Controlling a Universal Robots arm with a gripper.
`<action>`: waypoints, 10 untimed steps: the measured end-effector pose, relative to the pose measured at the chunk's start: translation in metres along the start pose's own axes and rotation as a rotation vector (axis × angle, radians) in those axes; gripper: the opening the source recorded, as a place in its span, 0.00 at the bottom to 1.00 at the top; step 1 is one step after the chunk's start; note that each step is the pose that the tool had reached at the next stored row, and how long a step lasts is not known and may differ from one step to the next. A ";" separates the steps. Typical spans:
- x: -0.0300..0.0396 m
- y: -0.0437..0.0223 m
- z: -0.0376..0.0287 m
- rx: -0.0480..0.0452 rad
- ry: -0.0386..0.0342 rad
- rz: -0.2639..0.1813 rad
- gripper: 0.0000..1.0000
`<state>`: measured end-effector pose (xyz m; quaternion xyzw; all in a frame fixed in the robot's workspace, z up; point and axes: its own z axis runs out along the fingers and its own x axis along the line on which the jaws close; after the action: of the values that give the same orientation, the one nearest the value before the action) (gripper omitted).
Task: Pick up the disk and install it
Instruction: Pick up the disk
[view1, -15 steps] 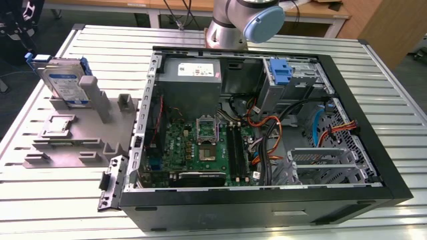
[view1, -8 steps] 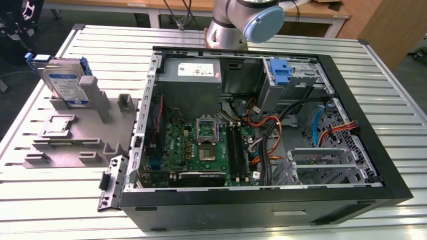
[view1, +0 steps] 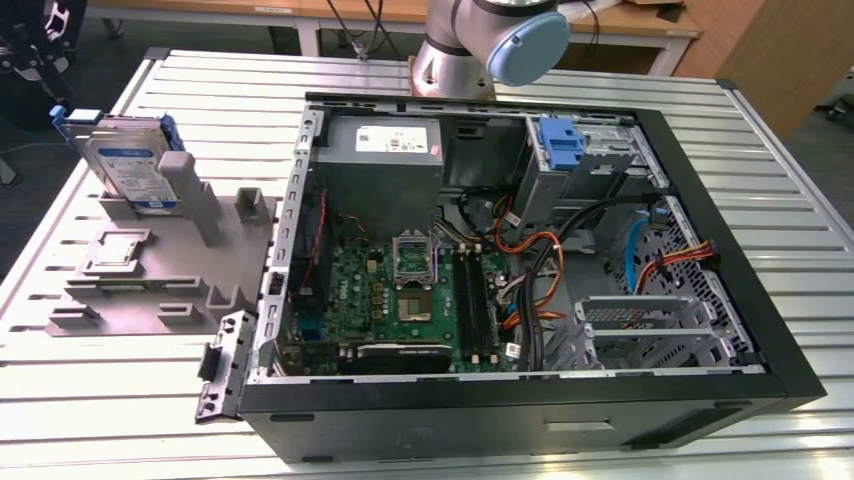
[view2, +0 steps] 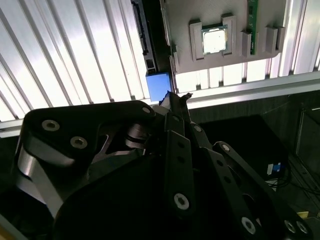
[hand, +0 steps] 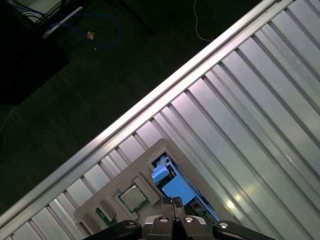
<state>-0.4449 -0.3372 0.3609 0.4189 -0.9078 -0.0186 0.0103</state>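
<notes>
The disk (view1: 134, 165) stands upright in the grey holder (view1: 160, 290) at the exterior view's left. Our gripper (hand: 172, 202) hangs over its blue-framed edge, fingers together, gripping nothing. We judge a good grasp needs them parted and centred squarely across that edge.
</notes>
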 end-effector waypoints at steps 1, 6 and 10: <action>0.0000 0.0000 0.0000 0.0000 0.0001 -0.003 0.10; 0.0000 0.0000 0.0000 0.0001 0.0002 -0.006 0.10; 0.0000 0.0000 0.0000 0.0001 0.0003 -0.009 0.10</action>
<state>-0.4448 -0.3372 0.3609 0.4228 -0.9060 -0.0186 0.0103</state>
